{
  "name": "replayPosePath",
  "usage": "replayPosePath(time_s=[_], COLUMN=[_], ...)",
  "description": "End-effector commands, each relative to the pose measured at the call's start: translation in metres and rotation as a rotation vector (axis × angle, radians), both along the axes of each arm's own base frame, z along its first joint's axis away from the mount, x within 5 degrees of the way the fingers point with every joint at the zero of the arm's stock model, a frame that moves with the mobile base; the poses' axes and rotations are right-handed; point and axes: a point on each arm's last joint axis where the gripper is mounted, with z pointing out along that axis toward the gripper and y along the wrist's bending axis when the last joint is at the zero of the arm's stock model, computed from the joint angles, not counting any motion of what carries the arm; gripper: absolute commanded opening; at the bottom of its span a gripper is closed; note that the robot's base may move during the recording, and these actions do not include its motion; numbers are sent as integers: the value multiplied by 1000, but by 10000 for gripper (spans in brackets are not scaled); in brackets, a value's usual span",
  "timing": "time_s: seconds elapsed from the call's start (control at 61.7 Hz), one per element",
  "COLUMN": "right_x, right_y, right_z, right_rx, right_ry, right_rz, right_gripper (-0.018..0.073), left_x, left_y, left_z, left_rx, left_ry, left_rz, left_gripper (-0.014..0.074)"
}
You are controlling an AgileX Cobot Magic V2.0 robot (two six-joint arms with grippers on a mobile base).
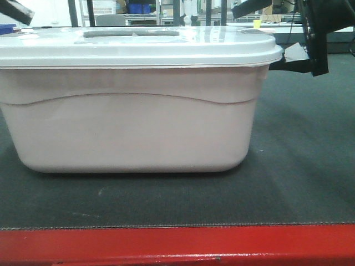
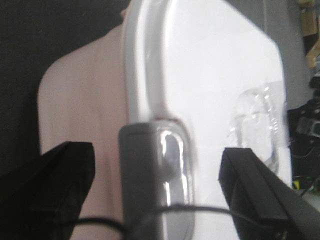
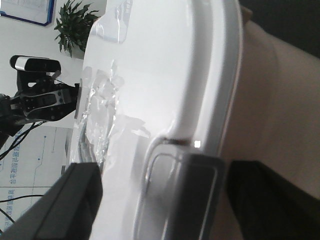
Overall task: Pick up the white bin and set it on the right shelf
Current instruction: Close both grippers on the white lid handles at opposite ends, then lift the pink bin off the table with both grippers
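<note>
Two wrist views show jaws wide astride the white bin (image 2: pixel 210 75) rim; front view shows that at right.

- Looks close along the white bin (image 3: pixel 165 75): glossy lid across the middle, pinkish wall right of the rim.
- Shows a grey clip (image 3: pixel 192 195) on the lid's edge, low in frame.
- Finds the right gripper (image 3: pixel 167 172) spread wide, one dark finger (image 3: pixel 65 205) over the lid, the other outside the rim; contact unclear.
- Catches, beyond the lid at left, a black robot arm (image 3: pixel 40 97), potted plant (image 3: pixel 75 25) and wall chart (image 3: pixel 30 165).
</note>
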Motion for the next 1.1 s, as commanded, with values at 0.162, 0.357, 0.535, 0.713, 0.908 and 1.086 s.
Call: replayPosePath(time_s=[0.162,0.357,0.535,0.713,0.908,1.086], right_x=[-12,-13,-12,-14,-17,-26], right_y=[7,7,7,7,3,4], right_z=[32,32,45,68,96,109], right_rx=[141,147,224,345,487,483], right_ry=[-69,-68,-96,-150,-215,-248], right_rz=[102,111,71,12,-56,-56], right_gripper=[423,221,130,74,66,66], left_x=[-13,-14,-10,-6,-3,-3], left_y=[-17,-30,-38,-39,-42,-53], left_z=[30,30,42,55,66,78], left_rx=[-140,-142,-270,-404,-525,-648], left_ry=[-42,-40,-72,-105,-131,-150], left_rz=[-108,-146,-120,-76,-46,-42], left_gripper=[343,158,-129,-127,-127,-127])
